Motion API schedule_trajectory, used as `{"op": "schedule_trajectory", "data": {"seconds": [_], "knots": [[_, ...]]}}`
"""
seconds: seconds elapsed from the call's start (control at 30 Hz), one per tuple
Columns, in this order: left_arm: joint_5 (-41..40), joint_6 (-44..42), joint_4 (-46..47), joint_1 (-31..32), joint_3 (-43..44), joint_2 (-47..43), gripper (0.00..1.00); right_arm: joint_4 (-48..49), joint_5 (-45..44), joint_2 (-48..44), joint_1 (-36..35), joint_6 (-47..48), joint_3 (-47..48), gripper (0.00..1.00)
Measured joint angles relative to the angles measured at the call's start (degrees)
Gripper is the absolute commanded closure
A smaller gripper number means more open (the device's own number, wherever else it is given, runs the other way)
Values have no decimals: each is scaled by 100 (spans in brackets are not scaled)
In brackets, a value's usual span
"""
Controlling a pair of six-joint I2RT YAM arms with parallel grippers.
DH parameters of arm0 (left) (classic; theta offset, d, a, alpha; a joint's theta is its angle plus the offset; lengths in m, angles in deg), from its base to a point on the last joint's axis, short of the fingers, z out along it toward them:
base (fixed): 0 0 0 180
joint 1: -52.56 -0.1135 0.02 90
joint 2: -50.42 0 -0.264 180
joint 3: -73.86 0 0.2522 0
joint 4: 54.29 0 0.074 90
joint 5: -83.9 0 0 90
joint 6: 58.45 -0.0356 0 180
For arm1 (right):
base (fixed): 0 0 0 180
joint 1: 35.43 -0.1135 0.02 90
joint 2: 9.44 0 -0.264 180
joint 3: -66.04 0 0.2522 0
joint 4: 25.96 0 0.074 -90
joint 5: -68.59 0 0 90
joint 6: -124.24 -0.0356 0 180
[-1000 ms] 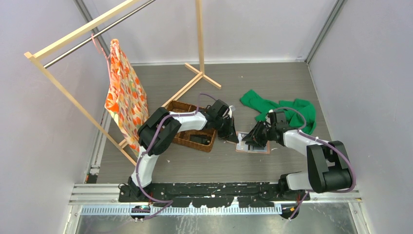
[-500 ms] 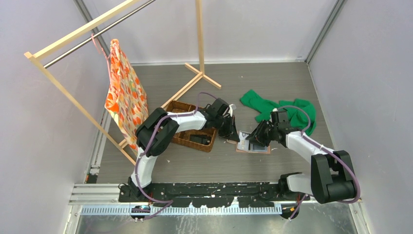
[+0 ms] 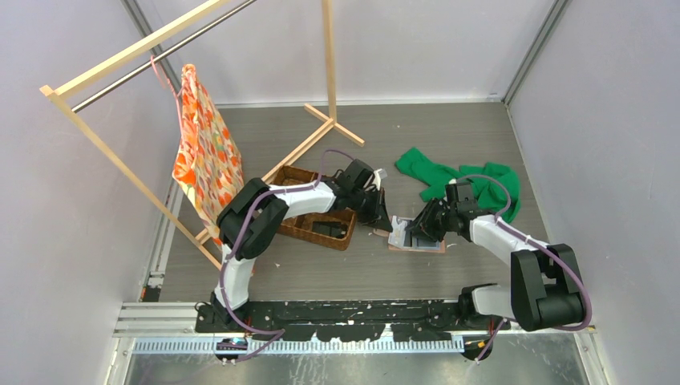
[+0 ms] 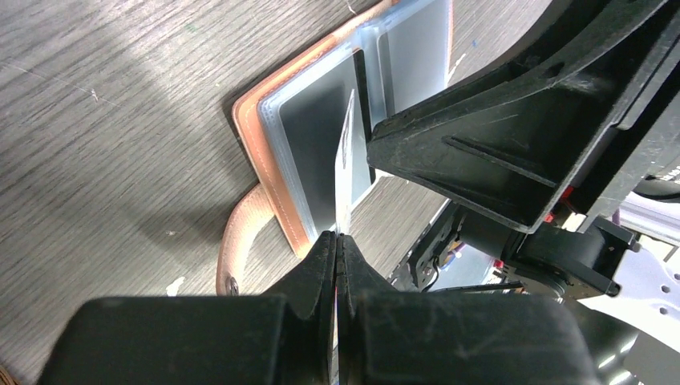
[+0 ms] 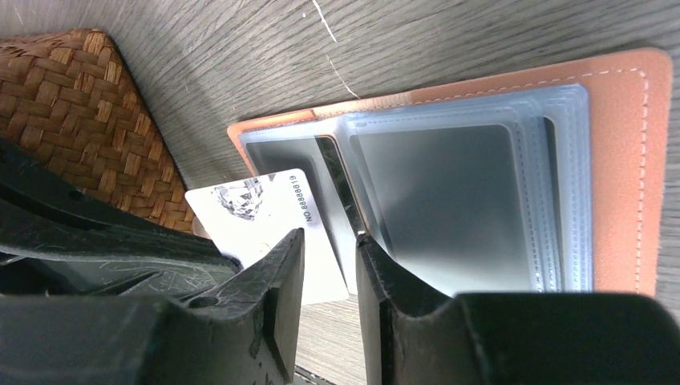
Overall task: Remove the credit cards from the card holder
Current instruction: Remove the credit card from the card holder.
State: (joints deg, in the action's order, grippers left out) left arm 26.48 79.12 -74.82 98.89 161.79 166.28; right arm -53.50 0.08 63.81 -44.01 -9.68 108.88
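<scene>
The salmon-pink card holder (image 3: 434,245) lies open on the table, its clear sleeves facing up (image 5: 625,160); its strap (image 4: 240,241) curls to one side. My left gripper (image 3: 386,224) is shut on a white credit card (image 3: 398,233), which shows edge-on in the left wrist view (image 4: 346,160) and flat, with a printed number, in the right wrist view (image 5: 269,210), at the holder's left edge. My right gripper (image 3: 414,233) is just over the holder's sleeves, its jaws (image 5: 330,241) a narrow gap apart with nothing clearly between them.
A brown woven basket (image 3: 298,225) with a black object inside stands just left of the holder, also in the right wrist view (image 5: 72,96). A green cloth (image 3: 481,183) lies behind the right arm. A wooden rack (image 3: 104,72) with orange fabric (image 3: 204,156) stands at the left.
The left gripper has shifted slightly and the white card now shows more between the two grippers. The right gripper stays over the holder.
</scene>
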Motion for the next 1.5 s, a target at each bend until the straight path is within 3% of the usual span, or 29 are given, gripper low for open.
{"op": "schedule_trajectory", "data": {"seconds": [0.17, 0.3, 0.4, 0.47, 0.63, 0.93, 1.07, 1.2, 1.5], "knots": [[68, -2, 11, -15, 0, -44, 99, 68, 26, 11, 0, -98, -4, 63], [98, -4, 11, -20, 0, -48, 99, 310, 129, 42, 0, -271, -66, 46], [98, -2, 9, -22, -2, -48, 100, 404, 208, 42, 2, -367, -87, 43], [105, -2, 11, -22, -2, -48, 99, 461, 229, 42, 0, -396, -87, 46], [140, 2, 15, -22, -2, -48, 99, 527, 240, 90, 0, -431, -103, 66], [195, 7, 44, -22, 0, -48, 100, 656, 278, 232, 2, -455, -179, 67], [232, 24, 96, -22, 0, -46, 85, 695, 306, 264, 7, -459, -179, 68], [310, 50, 144, -22, 2, -2, 78, 715, 308, 264, 7, -463, -195, 68], [358, 129, 227, -22, 2, 24, 74, 780, 328, 264, 7, -474, -227, 69]]}}
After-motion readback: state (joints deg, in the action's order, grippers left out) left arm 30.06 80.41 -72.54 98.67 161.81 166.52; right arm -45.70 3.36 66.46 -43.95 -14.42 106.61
